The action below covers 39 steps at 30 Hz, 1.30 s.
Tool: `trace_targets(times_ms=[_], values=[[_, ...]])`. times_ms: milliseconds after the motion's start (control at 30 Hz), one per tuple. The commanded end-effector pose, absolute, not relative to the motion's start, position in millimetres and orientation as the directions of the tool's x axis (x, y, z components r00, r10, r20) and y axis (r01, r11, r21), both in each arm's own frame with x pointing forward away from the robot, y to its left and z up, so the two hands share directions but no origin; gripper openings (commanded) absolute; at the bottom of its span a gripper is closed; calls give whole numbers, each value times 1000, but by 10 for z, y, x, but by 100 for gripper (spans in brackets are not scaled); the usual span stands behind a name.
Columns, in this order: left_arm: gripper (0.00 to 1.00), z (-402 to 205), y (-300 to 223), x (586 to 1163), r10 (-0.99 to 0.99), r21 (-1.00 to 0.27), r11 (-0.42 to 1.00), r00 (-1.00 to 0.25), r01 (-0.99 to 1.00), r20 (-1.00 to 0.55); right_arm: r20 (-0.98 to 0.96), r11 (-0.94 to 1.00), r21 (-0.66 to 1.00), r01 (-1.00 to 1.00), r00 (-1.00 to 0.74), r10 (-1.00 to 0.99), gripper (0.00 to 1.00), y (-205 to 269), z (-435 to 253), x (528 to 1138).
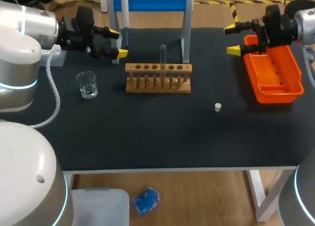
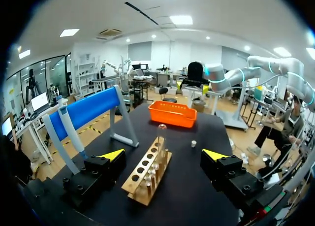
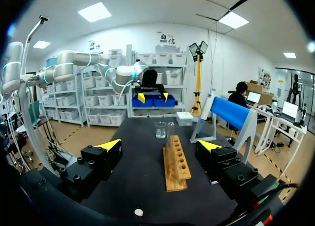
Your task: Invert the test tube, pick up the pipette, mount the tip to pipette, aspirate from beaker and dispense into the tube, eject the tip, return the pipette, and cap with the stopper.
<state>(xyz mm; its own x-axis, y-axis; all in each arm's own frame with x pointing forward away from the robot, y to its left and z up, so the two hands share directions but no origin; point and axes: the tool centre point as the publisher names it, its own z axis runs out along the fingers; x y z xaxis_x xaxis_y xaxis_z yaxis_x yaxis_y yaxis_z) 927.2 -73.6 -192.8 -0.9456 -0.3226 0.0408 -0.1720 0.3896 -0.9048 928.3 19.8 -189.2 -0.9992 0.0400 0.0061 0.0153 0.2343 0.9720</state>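
Both grippers are hanging over the back of the black table [image 1: 162,137] with their fingers wide open.

The left gripper [image 1: 118,43] is hanging just beside the pipette [image 1: 124,14], which is hanging on the blue stand [image 1: 150,0]. The right gripper [image 1: 232,39] is hanging by the back corner of the orange tray [image 1: 290,90]. The test tube [image 1: 163,53] is standing upside down in the wooden rack [image 1: 158,83], in front of the blue stand. The beaker [image 1: 87,84] is sitting on the table to the left of the rack, apart from it. The little white stopper [image 1: 217,107] is lying on the table between the rack and the tray, nearer the front edge.
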Motion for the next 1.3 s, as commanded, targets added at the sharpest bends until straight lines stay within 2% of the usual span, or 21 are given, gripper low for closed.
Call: trace_targets(times_ms=[33,367,567,1167,1300], values=[[100,-1922,-736,9277,-321,-903,392,-946,-173,42,10,235,972,16,-1000,26,100,184,-1893,9307],[100,-2196,-978,9200,-317,-899,396,-947,-184,54,17,220,975,25,-999,39,100,540,-2225,9317],[100,-2397,-1172,9169,-297,-902,383,-951,-198,82,25,224,975,18,-999,-32,100,821,-2372,9279],[100,-2397,-1172,9169,-297,-902,383,-951,-198,82,25,224,975,18,-999,-32,100,821,-2372,9279],[100,-2411,-1210,9211,-299,-902,391,-952,-184,65,26,213,977,15,-998,-50,100,958,-2495,9331]])
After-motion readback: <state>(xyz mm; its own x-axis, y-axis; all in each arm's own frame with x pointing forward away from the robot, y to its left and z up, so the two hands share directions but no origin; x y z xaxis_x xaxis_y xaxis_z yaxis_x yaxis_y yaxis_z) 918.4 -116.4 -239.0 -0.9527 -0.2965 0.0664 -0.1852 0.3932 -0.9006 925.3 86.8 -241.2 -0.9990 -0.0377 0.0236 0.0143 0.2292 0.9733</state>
